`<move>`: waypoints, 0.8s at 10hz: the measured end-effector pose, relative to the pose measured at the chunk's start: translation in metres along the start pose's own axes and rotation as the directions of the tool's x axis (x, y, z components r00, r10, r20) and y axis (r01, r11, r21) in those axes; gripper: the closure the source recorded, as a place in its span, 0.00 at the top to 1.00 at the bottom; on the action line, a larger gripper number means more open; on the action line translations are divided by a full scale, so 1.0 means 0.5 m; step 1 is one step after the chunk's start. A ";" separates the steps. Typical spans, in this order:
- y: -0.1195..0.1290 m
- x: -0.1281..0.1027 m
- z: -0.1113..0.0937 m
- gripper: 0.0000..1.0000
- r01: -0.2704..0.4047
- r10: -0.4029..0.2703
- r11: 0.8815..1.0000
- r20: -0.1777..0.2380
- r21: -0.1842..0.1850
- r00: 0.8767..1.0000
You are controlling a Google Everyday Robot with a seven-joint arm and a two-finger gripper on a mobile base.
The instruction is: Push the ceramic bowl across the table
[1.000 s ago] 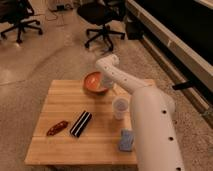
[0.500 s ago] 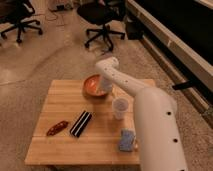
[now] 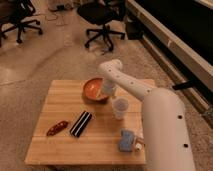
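The ceramic bowl (image 3: 93, 90), orange-red inside with a dark brown rim, sits on the light wooden table (image 3: 60, 100) near its far edge, slightly left of centre. My white arm reaches over from the right and bends down at the bowl's right rim. My gripper (image 3: 107, 91) is at the bowl's right side, against or just inside the rim. Its tips are hidden by the wrist and the bowl.
A small white cup (image 3: 120, 108) stands just right and in front of the bowl. A black rectangular object (image 3: 80, 123) and a red-brown item (image 3: 57, 128) lie front left. A blue package (image 3: 127, 140) lies front right. Office chairs (image 3: 102, 20) stand beyond the table.
The bowl has slid a little toward the front left of the table, and the gripper has followed it along the bowl's right side.
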 end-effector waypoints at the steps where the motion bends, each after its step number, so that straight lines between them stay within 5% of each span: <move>1: 0.013 -0.007 0.001 0.80 -0.008 0.008 1.000 0.010 0.001 1.000; 8: 0.020 -0.006 -0.001 0.80 -0.022 0.022 1.000 0.014 0.011 1.000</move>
